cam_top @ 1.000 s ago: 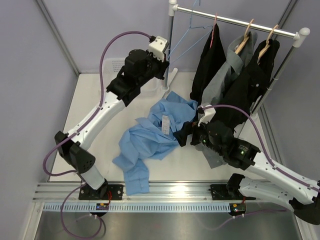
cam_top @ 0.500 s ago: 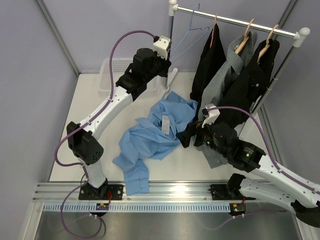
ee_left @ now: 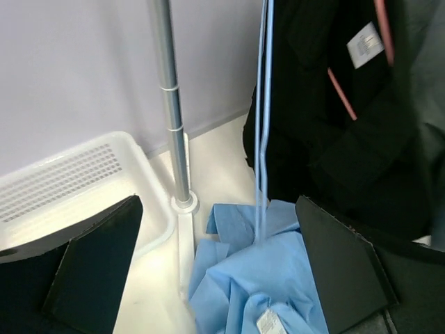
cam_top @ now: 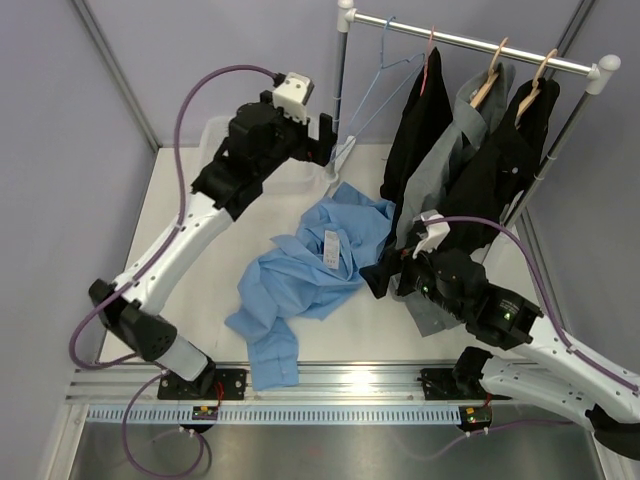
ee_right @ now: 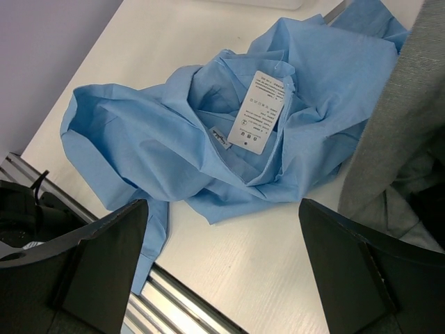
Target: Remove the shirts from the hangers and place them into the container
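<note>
Light blue shirt [cam_top: 320, 262], off its blue hanger [ee_left: 263, 104] and heaped below rail [cam_top: 470, 42], short of container [ee_left: 149, 184] beside rail's post; left gripper [ee_left: 217, 229] and right gripper [ee_right: 222, 229] spread wide, empty, poised for pickup.

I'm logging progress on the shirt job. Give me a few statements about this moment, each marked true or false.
1. The light blue shirt is in the basket. False: it lies crumpled on the table, outside the basket.
2. The blue hanger hangs bare on the rail. True.
3. The left gripper and the right gripper are both open and empty. True.
4. The grey shirt is off its hanger. False: it hangs on a wooden hanger, between two black shirts.
</note>
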{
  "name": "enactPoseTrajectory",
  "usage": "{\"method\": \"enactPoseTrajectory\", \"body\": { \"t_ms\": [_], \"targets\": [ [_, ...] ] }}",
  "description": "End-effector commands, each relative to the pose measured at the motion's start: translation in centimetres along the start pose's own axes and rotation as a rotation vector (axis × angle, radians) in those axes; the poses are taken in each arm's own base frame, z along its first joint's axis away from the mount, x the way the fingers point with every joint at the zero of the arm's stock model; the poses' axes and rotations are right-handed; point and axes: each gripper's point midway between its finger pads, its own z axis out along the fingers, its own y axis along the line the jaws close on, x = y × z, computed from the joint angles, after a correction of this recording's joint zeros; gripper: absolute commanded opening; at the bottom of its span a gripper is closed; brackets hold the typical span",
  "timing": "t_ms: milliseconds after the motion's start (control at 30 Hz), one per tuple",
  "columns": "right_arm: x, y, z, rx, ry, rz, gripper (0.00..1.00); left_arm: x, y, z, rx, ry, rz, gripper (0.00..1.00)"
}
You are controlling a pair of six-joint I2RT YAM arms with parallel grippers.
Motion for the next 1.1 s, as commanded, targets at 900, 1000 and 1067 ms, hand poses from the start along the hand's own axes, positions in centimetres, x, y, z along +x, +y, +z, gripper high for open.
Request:
{"method": "enactPoseTrajectory", "body": {
  "t_ms": [900, 1000, 1067],
  "targets": [
    [-3.0, -3.1, -5.1, 0.101, -0.126, -0.049, 0.99, 25.4, -3.9, -10.2, -0.020, 0.431, -0.445, 0.99],
    [-2.9, -3.3, -5.3, 0.109, -0.127, -0.051, 0.99, 26.8, -4.7, -8.0, -0.020, 0.440, -0.468, 0.99],
    [-2.8, -3.6, -5.4, 0.118, -0.130, -0.052, 0.99, 27.4, -4.4, -6.7, -0.062, 0.430, -0.476, 0.99]
  ]
}}
